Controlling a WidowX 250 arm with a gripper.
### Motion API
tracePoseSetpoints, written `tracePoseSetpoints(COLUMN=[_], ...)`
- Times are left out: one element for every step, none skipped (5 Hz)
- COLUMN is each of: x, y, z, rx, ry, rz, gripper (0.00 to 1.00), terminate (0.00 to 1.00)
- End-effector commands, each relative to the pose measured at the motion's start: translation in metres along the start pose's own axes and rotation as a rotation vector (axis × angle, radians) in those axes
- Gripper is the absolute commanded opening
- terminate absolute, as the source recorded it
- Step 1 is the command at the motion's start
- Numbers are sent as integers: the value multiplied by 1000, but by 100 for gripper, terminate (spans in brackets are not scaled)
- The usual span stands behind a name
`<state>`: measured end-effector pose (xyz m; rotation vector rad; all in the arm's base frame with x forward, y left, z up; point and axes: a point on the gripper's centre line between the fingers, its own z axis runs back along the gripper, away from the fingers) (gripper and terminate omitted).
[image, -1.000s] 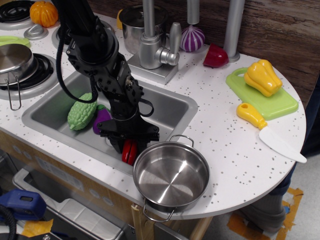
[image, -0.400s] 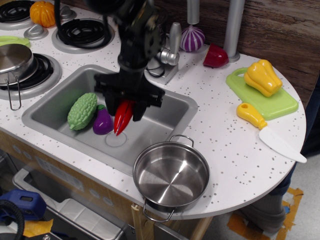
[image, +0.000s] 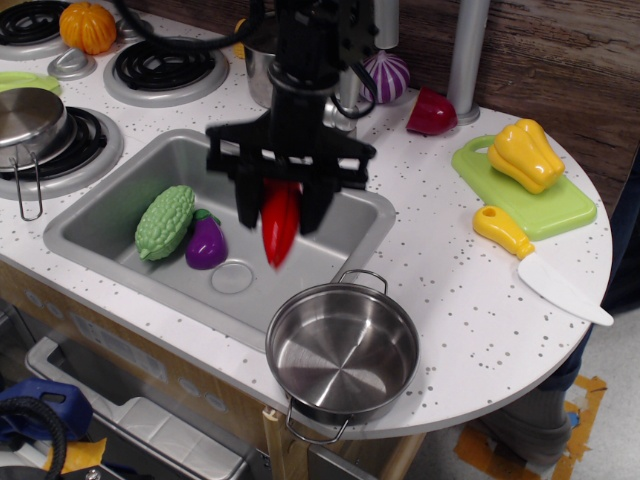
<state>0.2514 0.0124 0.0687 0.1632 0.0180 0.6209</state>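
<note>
A red chili pepper (image: 279, 226) is clamped between the fingers of the gripper (image: 281, 195), w/ jaws closed against its upper part; the pointed tip hangs straight down below the fingers. Gripper & pepper are held up in the air over the sink (image: 120, 195), above its right half, clear of the basin floor. The black arm is seen rising to the top edge, in front of the faucet (image: 345, 85).

Left of the gripper, in the basin, a purple eggplant (image: 206, 245) and a green bitter gourd (image: 165, 221) lie touching, just beside the drain (image: 232, 278). Near the sink's front right corner, on the speckled counter (image: 470, 300), a steel pot (image: 342, 350) is set, empty. Further right: a yellow bell pepper (image: 525, 153) on a green cutting board (image: 565, 205), a toy knife (image: 540, 263) in front of it.
</note>
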Motion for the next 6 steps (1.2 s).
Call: tracePoseSetpoints(x=[-46, -63, -65, -64, -64, -64], y=[-14, -24, -31, -33, -33, -33], z=[-7, -23, -31, -26, -26, -26], rx=[-124, -169, -185, -189, -189, -189], ry=[35, 17, 4, -34, -34, -34], rz=[156, 208, 220, 216, 216, 216], gripper=[100, 100, 100, 100, 100, 100], terminate=[0, 0, 0, 0, 0, 100])
